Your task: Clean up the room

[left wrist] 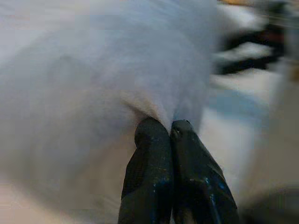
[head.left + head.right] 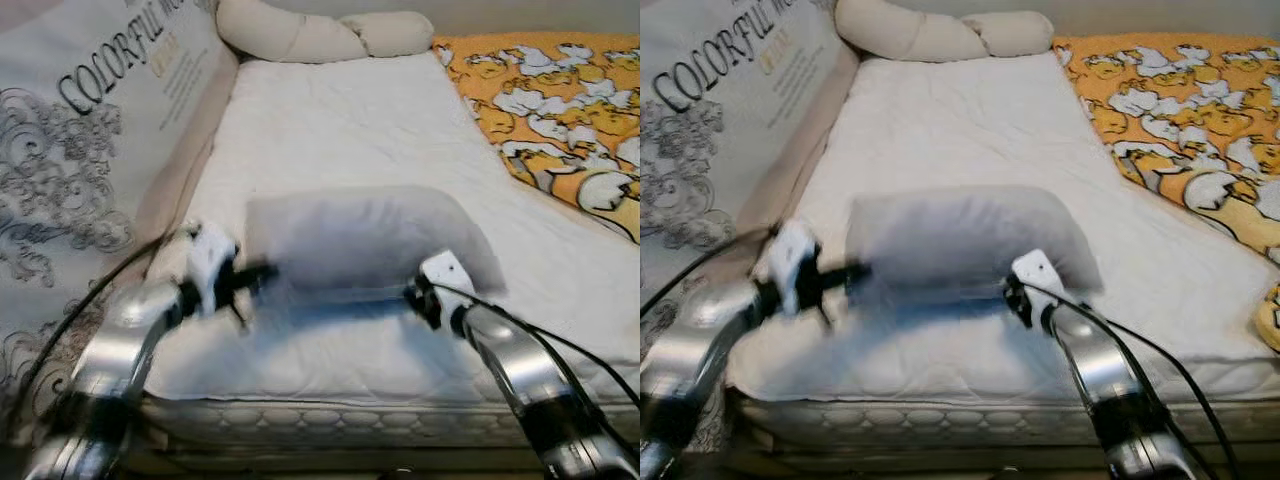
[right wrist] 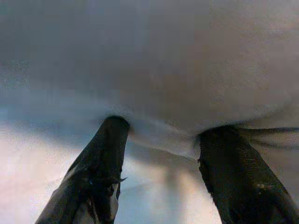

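Pillow (image 2: 365, 240) hung above the bed (image 2: 330, 120), left gripper (image 1: 170, 135) jaws pinching its cloth, right gripper (image 3: 163, 135) jaws spread under it; thin pinch might slip.

One grey pillow (image 2: 365, 240), one bolster (image 2: 320, 35), one patterned blanket (image 2: 550, 100)

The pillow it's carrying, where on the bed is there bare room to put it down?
The widest free patch is the white mattress between the pillow and the bolster at the head. It narrows on the right, where the orange blanket covers the edge. The near edge is crowded by the left gripper and the right gripper.
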Available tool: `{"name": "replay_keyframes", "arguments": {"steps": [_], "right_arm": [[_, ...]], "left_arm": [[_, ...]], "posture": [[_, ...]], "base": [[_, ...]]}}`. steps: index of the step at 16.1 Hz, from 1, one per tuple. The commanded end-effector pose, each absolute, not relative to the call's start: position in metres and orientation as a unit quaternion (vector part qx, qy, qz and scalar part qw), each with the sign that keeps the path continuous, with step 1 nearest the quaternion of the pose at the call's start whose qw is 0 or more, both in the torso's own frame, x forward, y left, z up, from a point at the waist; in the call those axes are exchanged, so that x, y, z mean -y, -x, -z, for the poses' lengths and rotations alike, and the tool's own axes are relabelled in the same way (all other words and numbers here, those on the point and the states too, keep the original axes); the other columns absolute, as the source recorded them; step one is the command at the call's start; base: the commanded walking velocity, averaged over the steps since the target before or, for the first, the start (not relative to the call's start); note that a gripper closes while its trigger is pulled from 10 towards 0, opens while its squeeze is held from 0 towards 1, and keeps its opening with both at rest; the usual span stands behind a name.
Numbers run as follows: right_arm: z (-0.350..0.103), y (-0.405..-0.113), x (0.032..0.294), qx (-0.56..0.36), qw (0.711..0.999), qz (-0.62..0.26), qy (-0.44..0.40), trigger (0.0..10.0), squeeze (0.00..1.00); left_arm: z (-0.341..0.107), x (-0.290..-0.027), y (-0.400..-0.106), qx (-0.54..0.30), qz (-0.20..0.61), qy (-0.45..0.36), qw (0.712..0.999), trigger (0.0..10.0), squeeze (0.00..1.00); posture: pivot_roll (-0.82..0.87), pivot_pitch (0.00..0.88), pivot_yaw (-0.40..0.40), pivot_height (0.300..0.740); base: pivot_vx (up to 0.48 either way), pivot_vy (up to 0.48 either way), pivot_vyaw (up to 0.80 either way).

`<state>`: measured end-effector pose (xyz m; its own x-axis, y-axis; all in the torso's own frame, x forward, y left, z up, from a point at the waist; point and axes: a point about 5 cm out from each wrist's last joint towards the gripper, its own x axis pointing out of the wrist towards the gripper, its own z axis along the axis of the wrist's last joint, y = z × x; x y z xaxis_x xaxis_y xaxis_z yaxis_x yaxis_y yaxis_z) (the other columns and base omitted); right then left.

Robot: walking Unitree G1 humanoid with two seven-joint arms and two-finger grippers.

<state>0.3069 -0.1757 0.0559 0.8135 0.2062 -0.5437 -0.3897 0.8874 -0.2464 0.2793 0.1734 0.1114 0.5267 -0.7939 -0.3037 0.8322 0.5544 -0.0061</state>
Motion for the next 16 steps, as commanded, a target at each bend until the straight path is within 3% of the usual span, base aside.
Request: {"name": "replay_keyframes", "arguments": {"steps": [1,5,9,13,16], "right_arm": [[-0.063,-0.316,0.169,-0.237,0.942,-0.158,0.176,10.0,0.0],[-0.063,-0.327,0.153,-0.219,0.947,-0.171,0.16,10.0,0.0],[-0.065,-0.332,0.16,-0.21,0.955,-0.153,0.143,10.0,0.0],[-0.069,-0.332,0.17,-0.188,0.961,-0.152,0.134,10.0,0.0],[-0.069,-0.332,0.178,-0.181,0.964,-0.147,0.128,10.0,0.0]], "left_arm": [[-0.123,-0.157,-0.269,-0.122,0.518,-0.056,0.845,0.0,0.0],[-0.148,-0.112,-0.261,-0.073,0.556,0.007,0.828,0.0,0.0],[-0.168,-0.054,-0.258,-0.037,0.605,0.073,0.792,0.0,0.0],[-0.169,-0.031,-0.249,-0.046,0.626,0.095,0.773,0.0,0.0],[-0.175,-0.029,-0.247,-0.041,0.625,0.114,0.772,0.0,0.0]], "posture": [[-0.02,0.0,0.036,0.74],[-0.02,0.0,0.034,0.74],[-0.04,0.0,0.057,0.74],[-0.07,0.0,0.071,0.74],[-0.06,0.0,0.065,0.74]], "base": [[0.0,0.0,0.0],[0.0,0.0,0.0],[0.0,0.0,0.0],[0.0,0.0,0.0],[0.0,0.0,0.0]]}}
